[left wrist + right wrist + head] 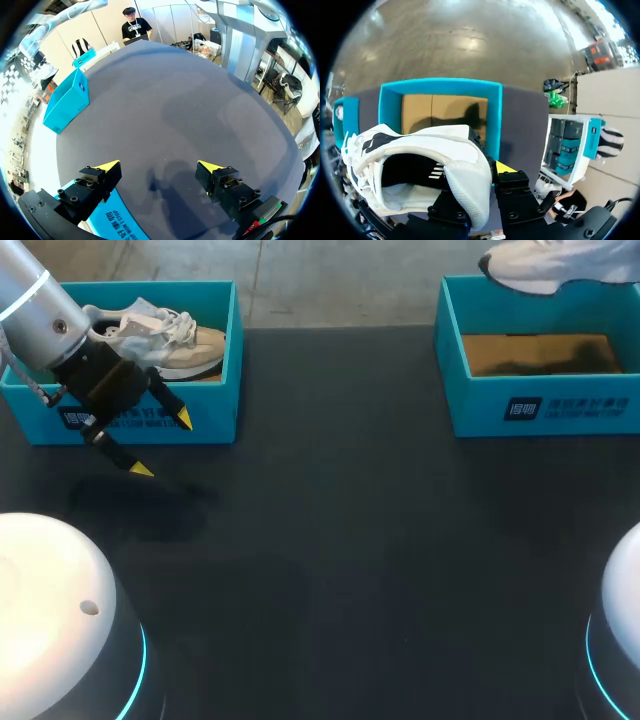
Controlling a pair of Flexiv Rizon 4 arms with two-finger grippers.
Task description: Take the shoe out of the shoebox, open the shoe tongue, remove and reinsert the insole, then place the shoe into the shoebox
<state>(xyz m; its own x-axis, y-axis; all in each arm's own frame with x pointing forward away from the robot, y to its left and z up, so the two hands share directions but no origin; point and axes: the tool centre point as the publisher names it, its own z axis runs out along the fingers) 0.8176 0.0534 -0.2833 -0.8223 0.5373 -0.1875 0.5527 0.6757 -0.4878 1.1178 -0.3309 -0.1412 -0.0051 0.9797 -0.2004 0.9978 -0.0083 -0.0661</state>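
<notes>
Tabletop (350,540): dark and matte, with a teal shoebox at each far corner.
Left gripper (162,445): hangs over the table just in front of the left shoebox (212,425), near the far left corner. Its yellow-tipped fingers are spread wide with nothing between them. The left wrist view shows only bare tabletop between the tips.
Beige sneaker (185,345): sits upright inside the left shoebox, white laces up.
Right shoebox (480,405): stands at the far right edge with its brown cardboard floor showing.
White sneaker (545,268): held in the air above the far wall of the right shoebox, clear of the box floor. In the right wrist view its mouth gapes toward the camera.
Right gripper (480,175): clamped on the heel of the white sneaker, one finger on each side of the heel wall.
</notes>
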